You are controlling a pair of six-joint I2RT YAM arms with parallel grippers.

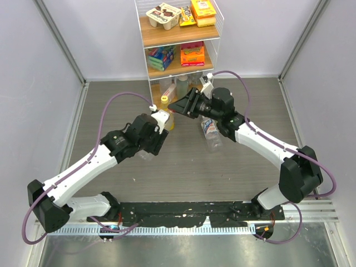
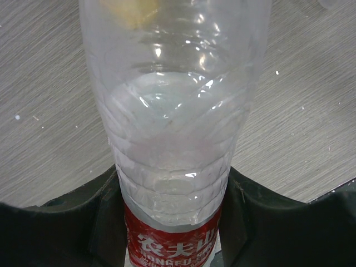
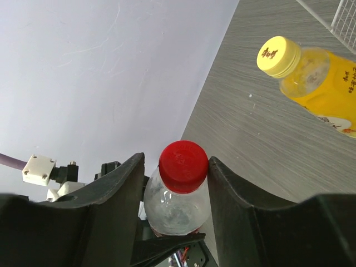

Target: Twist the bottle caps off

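Observation:
My left gripper (image 2: 172, 175) is shut on the clear bottle with the red label (image 2: 172, 111), its fingers pressing the label band from both sides. That bottle's red cap (image 3: 183, 166) sits between the fingers of my right gripper (image 3: 177, 160). The right finger touches the cap and a narrow gap shows at the left finger, so the jaws are still open. The yellow-orange juice bottle (image 3: 325, 92) with its yellow cap (image 3: 278, 55) stands just behind. The bottle with the blue-white label (image 1: 211, 136) lies under my right arm.
A wire rack (image 1: 181, 39) with snack boxes stands at the back centre, with more bottles on its bottom level (image 1: 179, 86). Grey walls close in the wooden table (image 1: 261, 105) on the left, right and back.

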